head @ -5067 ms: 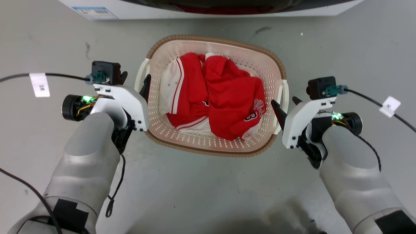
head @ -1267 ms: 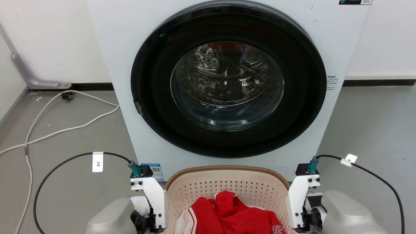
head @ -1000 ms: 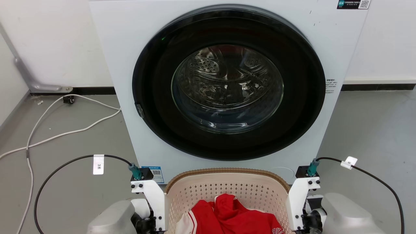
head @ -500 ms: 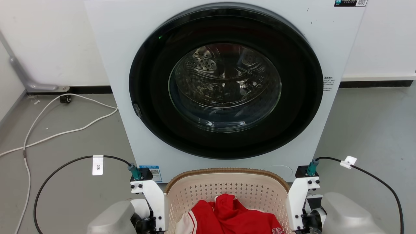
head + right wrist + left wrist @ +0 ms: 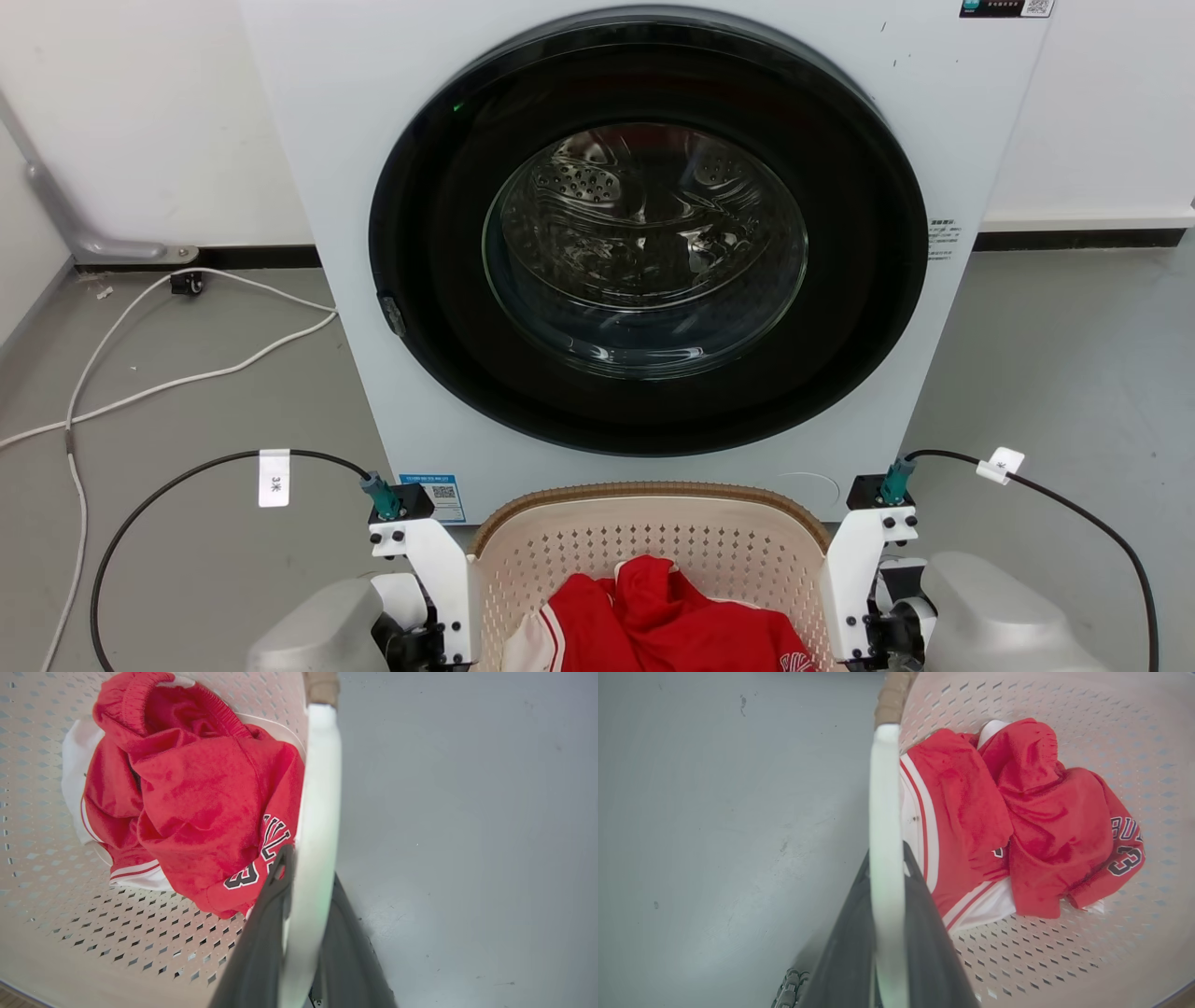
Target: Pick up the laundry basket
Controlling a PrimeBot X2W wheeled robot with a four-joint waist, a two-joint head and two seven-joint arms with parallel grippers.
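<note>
In front of the white washing machine (image 5: pixel 644 233), the laundry basket (image 5: pixel 653 537), which sat on the floor seconds ago, now hangs between the arms with red jerseys (image 5: pixel 1017 812) inside, left gripper (image 5: pixel 887 854) and right gripper (image 5: pixel 308 865) each clamped on a white handle (image 5: pixel 883 788); lifted, I'd say.

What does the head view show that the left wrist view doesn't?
Head view: the washing machine with its round glass door. Left wrist view: the left pincer closed on the white handle. Both: the laundry basket holding a red jersey, and the grey floor.
</note>
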